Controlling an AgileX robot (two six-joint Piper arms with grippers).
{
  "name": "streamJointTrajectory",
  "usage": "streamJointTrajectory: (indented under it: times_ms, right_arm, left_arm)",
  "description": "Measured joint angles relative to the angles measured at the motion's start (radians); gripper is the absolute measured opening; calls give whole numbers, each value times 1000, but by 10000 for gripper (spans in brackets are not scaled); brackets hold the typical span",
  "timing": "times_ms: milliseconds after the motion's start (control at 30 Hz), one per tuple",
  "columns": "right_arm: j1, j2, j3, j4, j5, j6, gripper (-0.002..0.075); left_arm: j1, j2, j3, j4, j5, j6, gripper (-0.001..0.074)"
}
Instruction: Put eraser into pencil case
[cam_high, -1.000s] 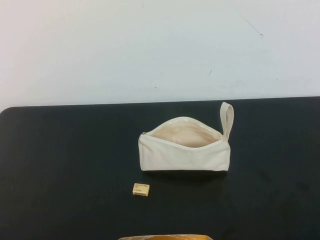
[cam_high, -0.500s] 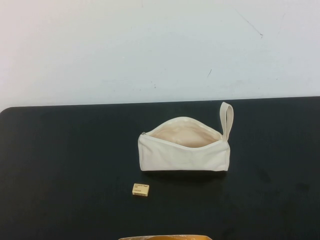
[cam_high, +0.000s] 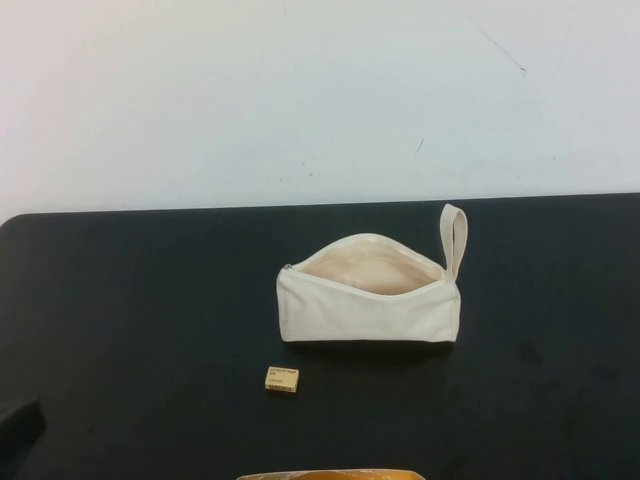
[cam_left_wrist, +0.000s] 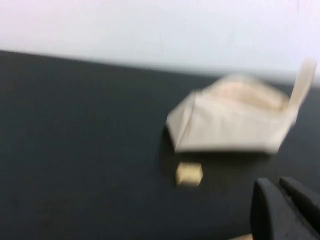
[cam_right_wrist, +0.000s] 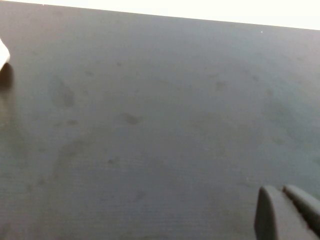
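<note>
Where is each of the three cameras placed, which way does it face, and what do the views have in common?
High view: raised on the robot's side, angled down at the black table; the pencil case stands unzipped, the eraser nearer; a dark bit of the left arm shows at the edge.
Left wrist view: low over the table, facing the pencil case and eraser; left gripper in the corner.
Right wrist view: low, facing bare table; right gripper in the corner.
Shared: high and left wrist views both show case and eraser.
</note>
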Motion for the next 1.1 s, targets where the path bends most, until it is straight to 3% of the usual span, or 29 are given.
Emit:
streamJointTrajectory:
  times_ms: [167,367,733,900,1000,1100]
  right_arm:
    - [0,0,0,0,0,0,-1]
    - [0,0,0,0,0,0,-1]
    - [0,0,0,0,0,0,-1]
    - [0,0,0,0,0,0,-1]
    - [0,0,-2,0,2,0,-1]
    - [0,0,-2,0,2,0,-1]
  left_arm:
    - [0,276,-235,120,193,114,-1]
    - [-46,594,-423,201,267,158,-1]
    - [-435,1073,-707,675,319,-167,-1]
    - [-526,1246,-818,722,319,-255,3]
    - [-546,1347,-877,714,321,-284,60]
    - [-548,1428,-917,661,327,-294,204]
